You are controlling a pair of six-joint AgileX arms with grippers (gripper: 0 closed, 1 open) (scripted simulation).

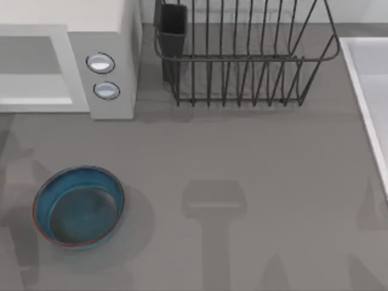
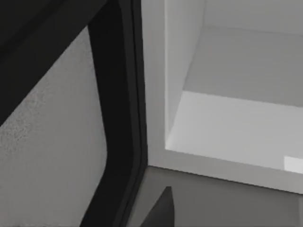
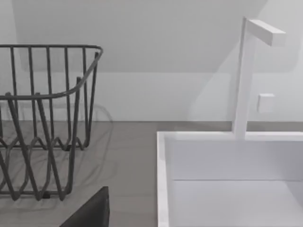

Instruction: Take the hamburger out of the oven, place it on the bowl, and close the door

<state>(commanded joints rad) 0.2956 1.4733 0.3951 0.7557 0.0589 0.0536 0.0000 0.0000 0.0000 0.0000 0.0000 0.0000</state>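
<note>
The white oven [image 1: 112,36] stands at the table's back left, with two silvery knobs [image 1: 100,62] on its front panel. Its door [image 2: 47,156] is swung open: in the left wrist view the dark inner frame and grey speckled window sit beside the pale, bare cavity [image 2: 236,132]. The hamburger is out of view. The blue bowl [image 1: 82,182] with a reddish-brown rim sits empty at the front left. A dark tip of my left gripper [image 2: 163,208] hovers close to the door's hinge side at the cavity's mouth. My right gripper [image 3: 90,213] hangs near the sink.
A black wire dish rack [image 1: 242,60] with a dark cup [image 1: 173,24] in its corner stands at the back centre, also in the right wrist view [image 3: 42,118]. A white sink [image 1: 370,91] with a square faucet [image 3: 246,75] lines the right edge.
</note>
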